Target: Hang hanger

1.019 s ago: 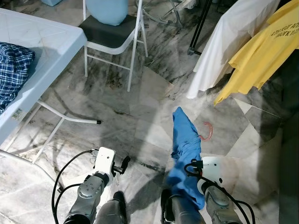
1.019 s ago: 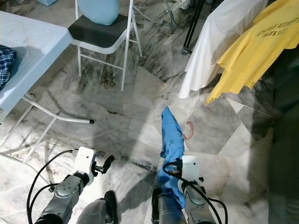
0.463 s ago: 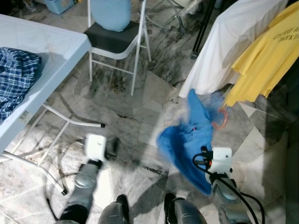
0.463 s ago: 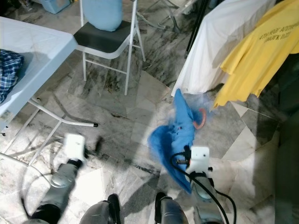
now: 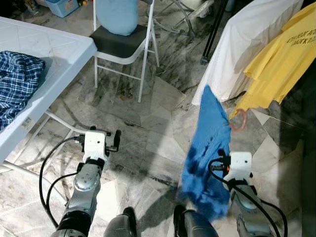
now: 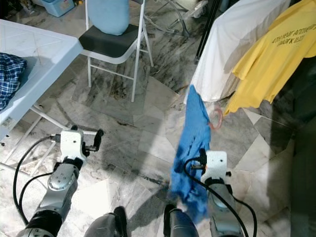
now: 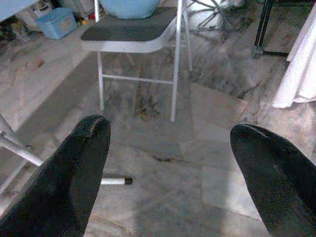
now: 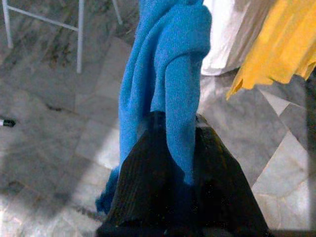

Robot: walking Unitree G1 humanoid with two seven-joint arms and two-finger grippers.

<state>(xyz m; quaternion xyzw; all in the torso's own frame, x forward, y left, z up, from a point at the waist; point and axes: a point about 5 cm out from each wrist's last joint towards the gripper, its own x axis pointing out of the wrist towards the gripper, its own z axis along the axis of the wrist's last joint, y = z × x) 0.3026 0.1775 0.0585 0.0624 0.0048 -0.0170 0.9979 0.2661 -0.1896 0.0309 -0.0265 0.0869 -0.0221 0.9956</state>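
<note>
The right gripper, clamped on the blue garment, has lifted it toward one o'clock; its pink hanger nears the yellow shirt. Left gripper gapes empty.

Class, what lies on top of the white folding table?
A blue plaid garment lies crumpled on the white table. Whatever lies beneath the cloth is covered.

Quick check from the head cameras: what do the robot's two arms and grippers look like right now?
Both arms are silver-grey metal with rounded joints. Each wrist carries a white boxy camera block, and loose black cables loop from the block back along the forearm. The left gripper and right gripper each have two long black fingers with rounded tips; the right ones look finely ribbed.
</note>
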